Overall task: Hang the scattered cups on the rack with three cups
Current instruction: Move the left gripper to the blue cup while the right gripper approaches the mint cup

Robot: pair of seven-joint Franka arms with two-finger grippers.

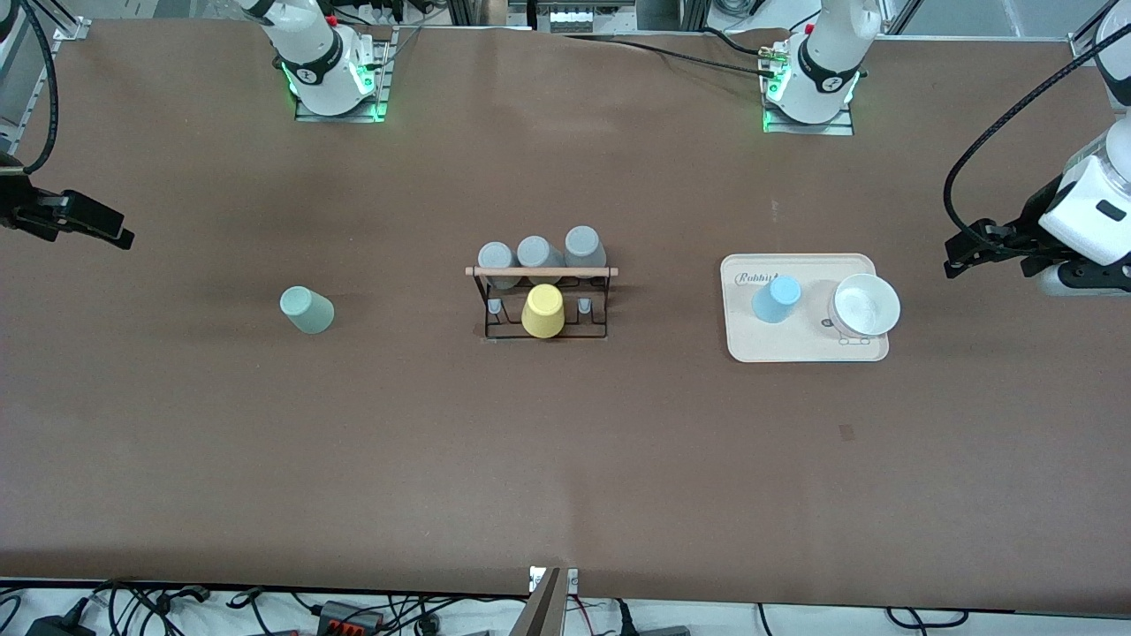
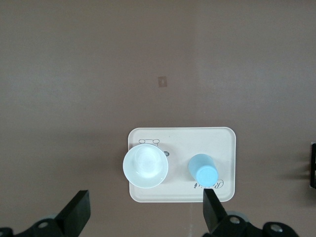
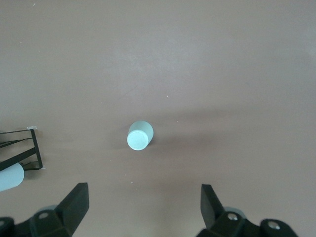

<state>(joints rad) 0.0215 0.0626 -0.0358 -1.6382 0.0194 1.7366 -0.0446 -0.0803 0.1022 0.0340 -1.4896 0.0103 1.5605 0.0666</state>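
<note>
Brown matting covered the whole table [image 1: 565,459], bare across its near half, which left wide room for either arm to sweep. Next in bulk, the beige tray [image 1: 800,349] lay toward the left arm's end, carrying a white bowl [image 1: 864,305] and, beside it, the light blue cup [image 1: 777,299] upside down, apart from the bowl. At mid-table stood the rack [image 1: 542,305], its wooden rod [image 1: 542,271] across the top; three grey cups [image 1: 537,254] sat in a row on its farther pegs and a yellow cup [image 1: 542,311] on a nearer one, with free pegs on either side of it, probably meant for the two strays. The sage green cup [image 1: 307,310] rested alone, upside down, toward the right arm's end, well apart from the rack.

Each arm seemed stationed over its own cup. The left gripper [image 2: 145,215] hung high over the tray, jaws spread wide and empty. The right gripper [image 3: 143,210] hung high over the green cup, likewise wide apart. Nothing crowded either descent; only the bowl might hamper the left.
</note>
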